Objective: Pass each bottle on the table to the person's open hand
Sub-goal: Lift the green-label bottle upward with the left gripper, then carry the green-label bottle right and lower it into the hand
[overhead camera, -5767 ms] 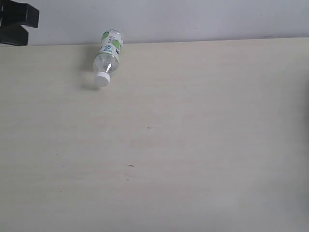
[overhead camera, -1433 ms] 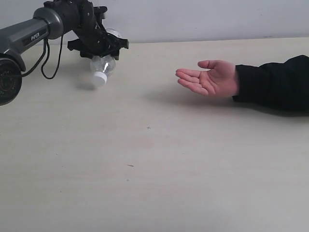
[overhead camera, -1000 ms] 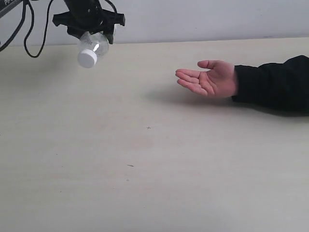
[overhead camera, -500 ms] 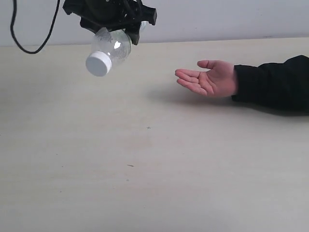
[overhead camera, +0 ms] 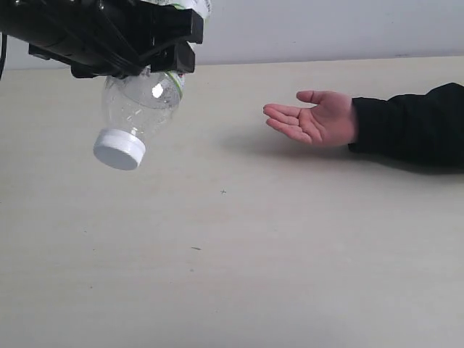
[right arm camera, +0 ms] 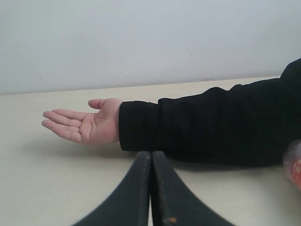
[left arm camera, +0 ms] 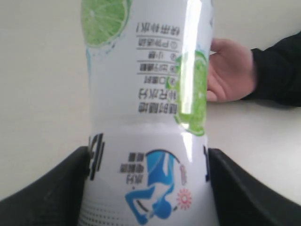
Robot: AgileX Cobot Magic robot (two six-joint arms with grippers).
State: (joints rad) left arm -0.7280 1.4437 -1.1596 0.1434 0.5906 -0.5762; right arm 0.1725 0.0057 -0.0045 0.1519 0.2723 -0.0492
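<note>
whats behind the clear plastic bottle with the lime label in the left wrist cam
The person's bare open hand with a black sleeve shows past the bottle; its fingers are covered by it. Pale table lies below.

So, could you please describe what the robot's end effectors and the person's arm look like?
The left end effector is a matte black, blocky housing with broad black fingers. The right end effector has two slim black fingers that taper towards their tips. No lettering shows on either. The person wears a black ribbed sleeve.
</note>
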